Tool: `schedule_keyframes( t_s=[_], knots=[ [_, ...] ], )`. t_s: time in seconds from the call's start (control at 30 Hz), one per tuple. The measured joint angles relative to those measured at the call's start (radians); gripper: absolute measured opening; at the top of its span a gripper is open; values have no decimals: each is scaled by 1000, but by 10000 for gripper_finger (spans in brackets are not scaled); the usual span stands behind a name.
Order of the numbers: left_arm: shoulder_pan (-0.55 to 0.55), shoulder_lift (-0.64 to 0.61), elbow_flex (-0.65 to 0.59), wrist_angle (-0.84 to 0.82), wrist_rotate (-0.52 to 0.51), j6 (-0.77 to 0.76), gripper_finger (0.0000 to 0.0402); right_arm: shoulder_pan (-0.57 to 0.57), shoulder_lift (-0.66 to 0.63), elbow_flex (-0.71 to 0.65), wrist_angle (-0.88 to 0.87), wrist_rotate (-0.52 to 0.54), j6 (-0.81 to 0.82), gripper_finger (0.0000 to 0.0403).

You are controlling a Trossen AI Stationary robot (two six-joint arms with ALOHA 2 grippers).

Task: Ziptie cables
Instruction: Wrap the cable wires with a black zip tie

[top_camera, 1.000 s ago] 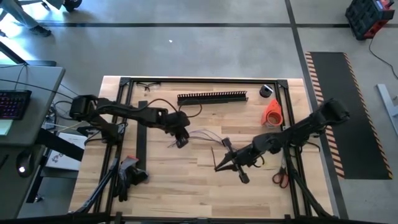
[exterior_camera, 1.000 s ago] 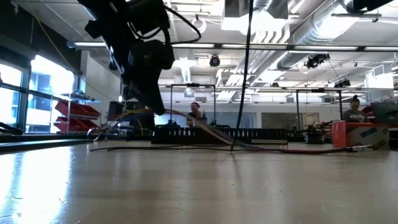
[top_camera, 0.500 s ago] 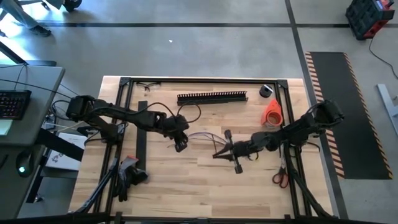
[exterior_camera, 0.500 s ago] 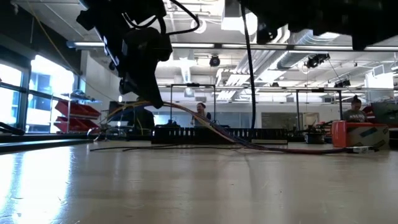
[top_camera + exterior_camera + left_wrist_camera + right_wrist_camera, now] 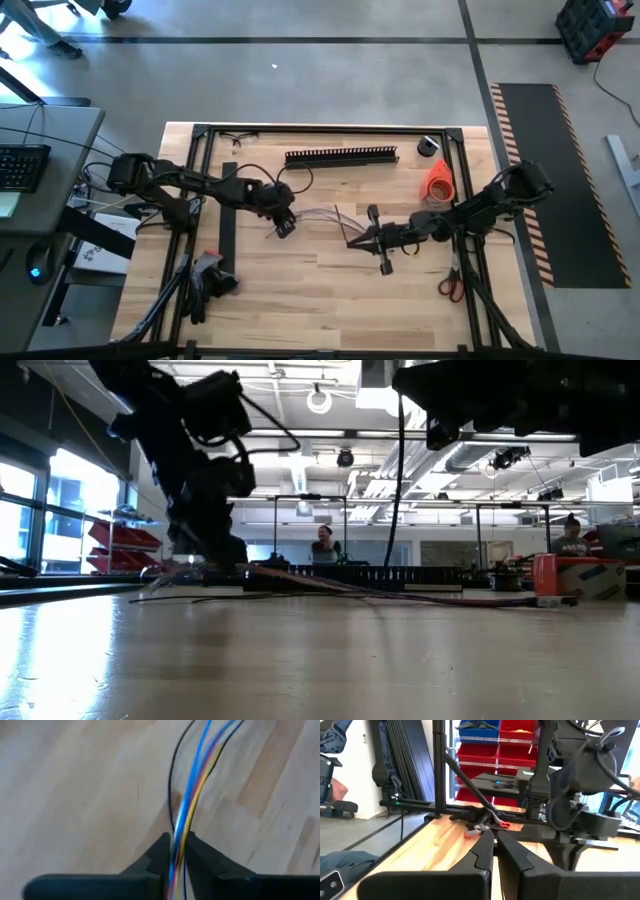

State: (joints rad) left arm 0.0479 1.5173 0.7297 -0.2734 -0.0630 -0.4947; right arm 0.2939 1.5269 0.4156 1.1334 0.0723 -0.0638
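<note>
Where the cables point(image 5: 318, 216) lie, mid-table on pale wood planks point(image 5: 300, 280), running from the left gripper along the table, beneath the right one. Thin flexible strands, fanned loosely toward the right end; at least four seen close up in left wrist view point(image 5: 192, 795): blue, yellow, orange-red, black. Pinched at one end by left gripper point(image 5: 283, 228), fingers point(image 5: 162, 852) just easing open around the bunch w/ strands running up between them. Low down near the tabletop in low view point(image 5: 205, 545), cables point(image 5: 330, 582) trailing off flat along the surface.

Right gripper point(image 5: 360, 240) over the other end of the bunch, well above the table; fingers point(image 5: 485, 852) drawn nearly together w/ only a slim gap, can't tell if anything is caught between them.

Further out: one long black slotted strip point(image 5: 341, 156) toward the far edge, rigid, comb-like top. One second black strip point(image 5: 228, 215) lying lengthwise near left arm's side. One orange roll point(image 5: 438, 180) and one small dark round item point(image 5: 429, 145) near the right far corner. One pair of red-handled scissors point(image 5: 450, 284) at right near edge. Black metal frame point(image 5: 320, 129) round the table, square tube.

Beyond: grey concrete floor, black mat w/ striped edge point(image 5: 552, 180) to the right, desk w/ keyboard point(image 5: 22, 165) to the left. Low view: open workshop, exposed ceiling ducts, windows at left, two people point(image 5: 324, 543) far back. Right wrist view: red and blue bins on shelving point(image 5: 492, 742).
</note>
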Motion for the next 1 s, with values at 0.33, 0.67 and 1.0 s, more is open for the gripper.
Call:
schedule_keyframes(
  t_s=[0.33,0.67,1.0],
  knots=[
    [-11,0,34,84,120,6,148,-47,87,0,24,58,-1,0],
    [15,84,40,249,-28,161,140,-85,278,2,240,-11,51,0],
    [71,321,57,613,71,282,114,-92,286,10,241,-9,38,0]
  ],
)
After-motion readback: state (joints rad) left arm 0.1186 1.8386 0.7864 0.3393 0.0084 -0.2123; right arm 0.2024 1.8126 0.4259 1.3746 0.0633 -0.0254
